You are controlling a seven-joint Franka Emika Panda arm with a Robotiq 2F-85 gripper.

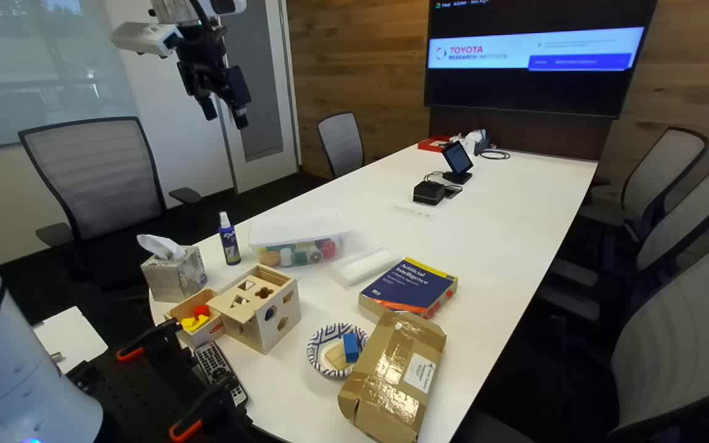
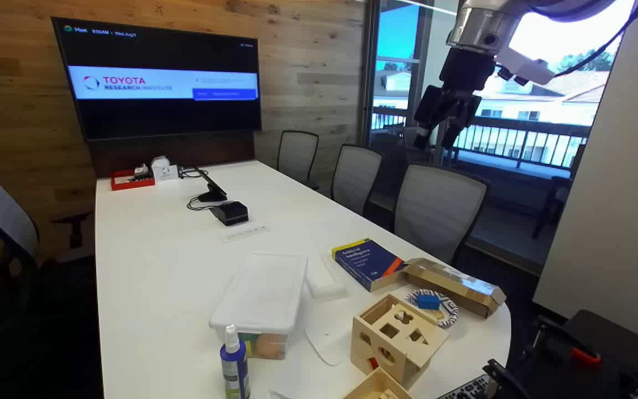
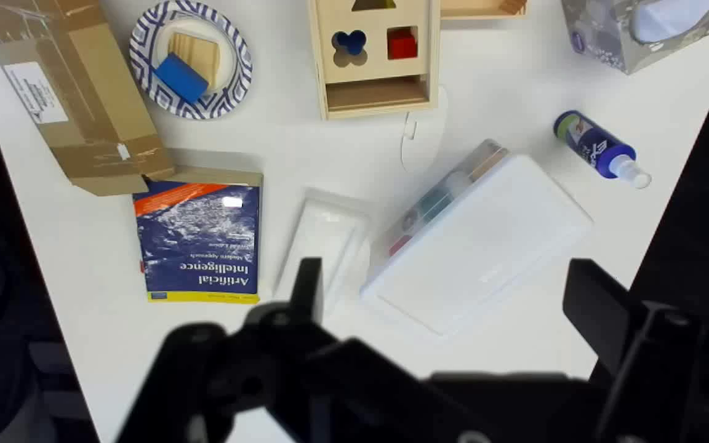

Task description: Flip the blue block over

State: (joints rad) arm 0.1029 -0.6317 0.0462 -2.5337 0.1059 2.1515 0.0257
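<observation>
the claw [image 3: 444, 280] hangs high above the tabletop [image 3: 296, 144] in both exterior views, its fingers spread wide with nothing held between them. the blue block [image 3: 182, 77] sits on the patterned plate [image 3: 242, 61], well apart from the claw; in the wrist view it lies toward the upper left, far from the fingertips. so the coming move, as i judge it, turns on sideways travel as much as on descent: lowering straight from here would likely come down nearer the lidded plastic bin [image 3: 477, 246] than the plate.

the block's long axis runs from upper left to lower right in the wrist view, aslant to the line along which the fingers would draw together. a turn of the wrist looks needed if they are to take its long sides squarely. it lies against or partly over a wooden piece [image 3: 200, 52]; i cannot tell which, nor how firmly it is propped, so it may tip when touched. the cardboard box [image 3: 93, 92] is just beside the plate, and the shape-sorter box [image 3: 391, 71] stands on the opposite side, so an approach from above seems best. the reach seems yet to come.
</observation>
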